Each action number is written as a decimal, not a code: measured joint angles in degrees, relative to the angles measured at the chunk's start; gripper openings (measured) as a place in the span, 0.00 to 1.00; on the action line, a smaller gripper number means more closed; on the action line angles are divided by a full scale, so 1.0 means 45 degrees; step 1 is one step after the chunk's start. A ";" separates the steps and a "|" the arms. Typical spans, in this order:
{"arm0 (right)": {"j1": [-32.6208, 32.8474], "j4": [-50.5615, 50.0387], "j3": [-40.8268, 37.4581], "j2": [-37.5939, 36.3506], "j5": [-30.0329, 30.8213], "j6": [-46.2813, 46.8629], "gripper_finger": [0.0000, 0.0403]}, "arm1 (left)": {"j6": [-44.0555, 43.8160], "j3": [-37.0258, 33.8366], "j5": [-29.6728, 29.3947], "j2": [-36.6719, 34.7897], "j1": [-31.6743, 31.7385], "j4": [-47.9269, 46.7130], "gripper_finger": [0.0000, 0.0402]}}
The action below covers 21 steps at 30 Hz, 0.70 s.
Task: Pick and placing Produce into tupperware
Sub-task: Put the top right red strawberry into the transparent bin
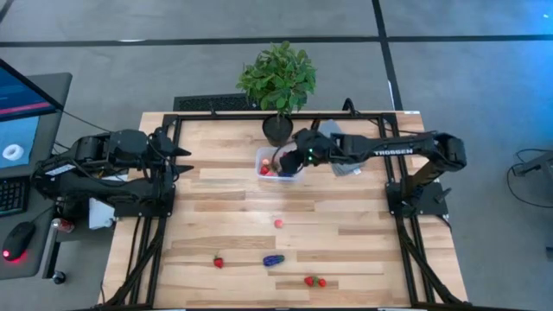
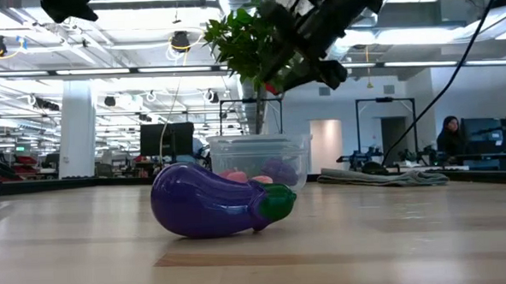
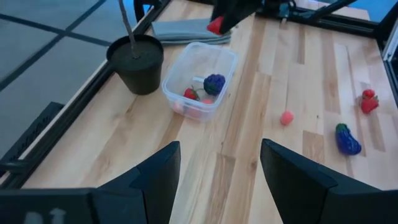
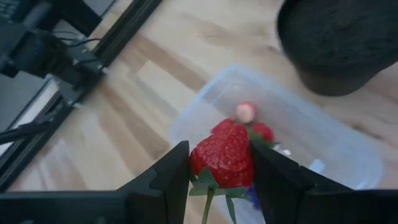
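Two arms show in the high view. The right arm (image 1: 406, 151) reaches from the right side toward the middle of the frame, stretched almost flat, and its wrist ends over the tub (image 1: 278, 166), just below the plant pot (image 1: 277, 130). The right gripper (image 4: 220, 163) pinches a strawberry (image 4: 222, 155) between its two fingers, with the green stalk hanging down. In the right wrist view this strawberry is above the open tub (image 4: 273, 137), not touching it, and some red pieces (image 4: 246, 112) lie inside. In the left wrist view the tub (image 3: 200, 79) sits upper centre, beside the pot (image 3: 137, 62), and holds a grape bunch (image 3: 214, 83) and a small strawberry (image 3: 191, 94).

The left arm (image 1: 112, 160) is folded at the left edge of the table. The left gripper (image 3: 219, 174) is spread, with nothing between its fingers, and it points across the table toward the tub.

More produce lies on the wood in the lower half of the high view: a pink ball (image 1: 279, 223), a lone strawberry (image 1: 219, 261), a purple eggplant (image 1: 273, 259) and two strawberries (image 1: 314, 281) together. In the low view the eggplant (image 2: 213, 199) fills the centre, in front of the tub (image 2: 258, 163). A grey cloth (image 1: 346, 142) lies under the right arm.
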 joint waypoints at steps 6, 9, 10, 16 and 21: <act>-0.0541 -0.0004 0.0000 0.0000 0.0001 -0.0504 0.45 | 0.0000 0.0000 -0.0037 -0.0002 -0.0001 -0.0011 0.53; -0.0711 -0.0181 0.0000 0.0009 0.0005 -0.0716 0.46 | 0.0000 0.0000 -0.0058 -0.0001 -0.0005 -0.0016 0.53; -0.0741 -0.0173 0.0000 0.0061 0.0010 -0.0862 0.46 | 0.0000 0.0000 -0.0070 0.0002 -0.0003 -0.0016 0.53; -0.0761 -0.0084 0.0039 0.0450 0.0052 -0.1605 0.44 | -0.0010 0.0000 -0.0092 0.0002 -0.0005 -0.0024 0.53; -0.0648 0.0146 0.0085 0.1130 0.0019 -0.1856 0.45 | -0.0121 0.0000 -0.0088 -0.0003 -0.0005 -0.0026 0.53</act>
